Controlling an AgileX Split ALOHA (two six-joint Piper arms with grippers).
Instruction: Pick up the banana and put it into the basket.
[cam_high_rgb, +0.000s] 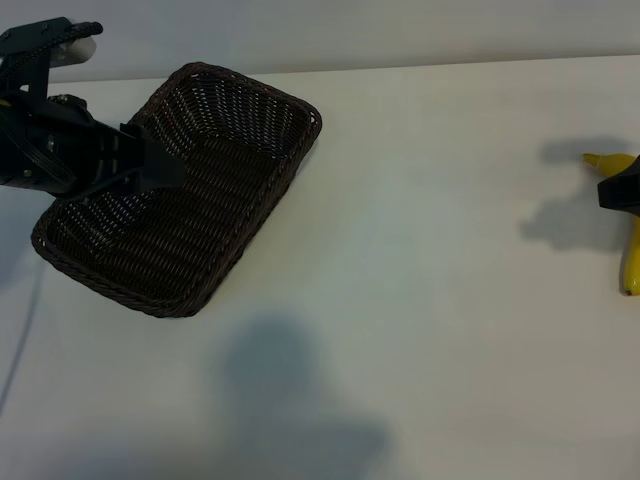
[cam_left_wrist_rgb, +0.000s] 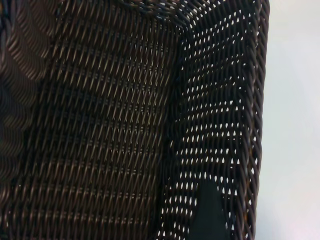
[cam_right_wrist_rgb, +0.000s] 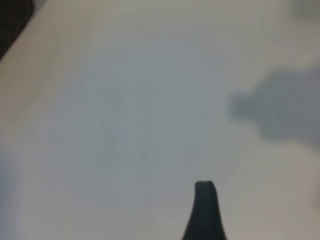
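The dark brown wicker basket (cam_high_rgb: 225, 210) lies at the table's left, with nothing in it. My left gripper (cam_high_rgb: 160, 165) hovers above it, open. In the left wrist view the basket's weave (cam_left_wrist_rgb: 100, 125) fills the picture, and one dark fingertip (cam_left_wrist_rgb: 210, 215) shows against the inner side wall. The yellow banana (cam_high_rgb: 632, 265) lies at the far right edge of the exterior view, stem end towards the back. My right gripper (cam_high_rgb: 620, 192) is over its middle and hides part of it. The right wrist view has one fingertip (cam_right_wrist_rgb: 205, 210) over bare table and no banana.
A wide stretch of white table (cam_high_rgb: 430, 250) separates the basket from the banana. The table's back edge (cam_high_rgb: 450, 62) runs along the top. A thin cable (cam_high_rgb: 20, 350) hangs at the left edge. A large soft shadow (cam_high_rgb: 290, 400) falls on the front of the table.
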